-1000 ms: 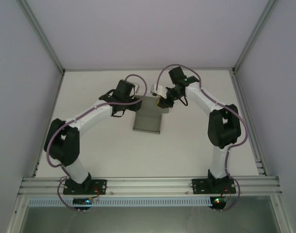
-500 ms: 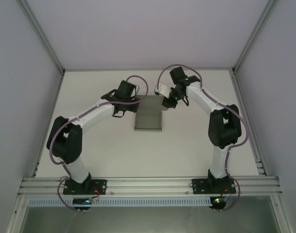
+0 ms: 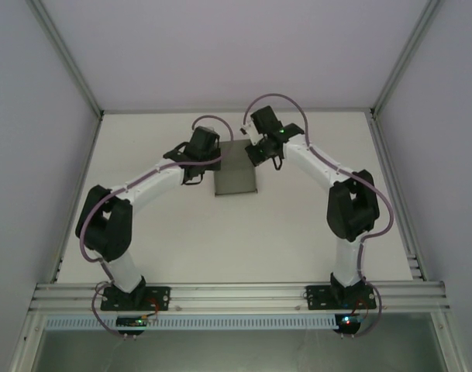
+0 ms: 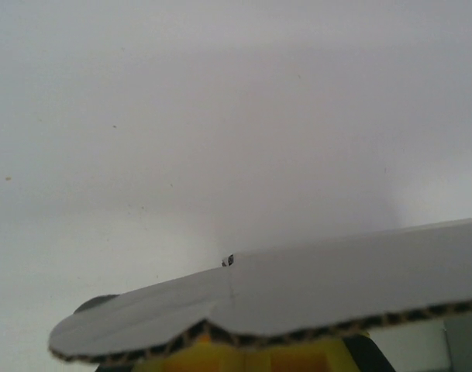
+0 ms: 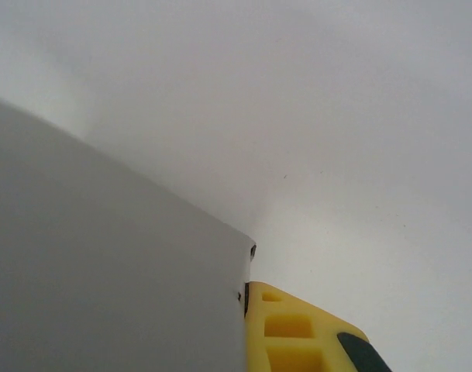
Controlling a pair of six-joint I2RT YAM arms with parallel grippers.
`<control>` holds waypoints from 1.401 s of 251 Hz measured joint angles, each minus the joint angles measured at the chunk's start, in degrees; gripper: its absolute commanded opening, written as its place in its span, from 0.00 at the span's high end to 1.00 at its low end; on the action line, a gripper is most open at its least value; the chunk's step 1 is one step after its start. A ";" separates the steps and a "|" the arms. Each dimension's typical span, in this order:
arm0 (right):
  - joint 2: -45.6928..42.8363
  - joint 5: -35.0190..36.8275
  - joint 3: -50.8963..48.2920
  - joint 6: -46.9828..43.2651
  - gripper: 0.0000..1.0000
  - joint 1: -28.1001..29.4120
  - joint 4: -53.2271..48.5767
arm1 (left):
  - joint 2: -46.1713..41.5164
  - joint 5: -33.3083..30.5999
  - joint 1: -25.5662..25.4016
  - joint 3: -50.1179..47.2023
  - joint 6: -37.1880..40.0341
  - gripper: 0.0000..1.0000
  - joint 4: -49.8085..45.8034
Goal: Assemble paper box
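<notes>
The paper box (image 3: 236, 172) is a grey cardboard piece lying at the far middle of the table, between my two grippers. My left gripper (image 3: 217, 158) is at its left edge, shut on a flap. In the left wrist view that flap (image 4: 336, 279) runs across the bottom with its corrugated edge over my yellow fingers (image 4: 251, 361). My right gripper (image 3: 252, 152) is shut on the far right corner of the box. In the right wrist view, a grey panel (image 5: 104, 271) stands against one yellow finger (image 5: 298, 333) and hides the other.
The white table (image 3: 298, 225) spreads out around the box. Grey enclosure walls and aluminium posts (image 3: 394, 70) bound it on the left, right and far sides. The arm bases sit on the rail (image 3: 236, 294) at the near edge.
Both grippers have closed on the box. My right wrist has turned at the box's far right corner. The box has shifted a little farther away.
</notes>
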 measured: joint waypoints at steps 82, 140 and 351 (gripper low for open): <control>1.44 10.03 -2.86 24.65 1.00 1.46 10.10 | 4.72 -5.90 -1.55 1.29 -3.17 1.00 8.37; 4.55 10.82 -2.95 32.48 0.98 1.46 13.97 | 7.43 -5.11 -0.37 1.49 -5.27 1.00 11.65; -1.77 12.70 -33.24 21.90 1.00 3.72 54.29 | -0.68 3.63 -0.59 -14.73 -7.91 0.30 19.82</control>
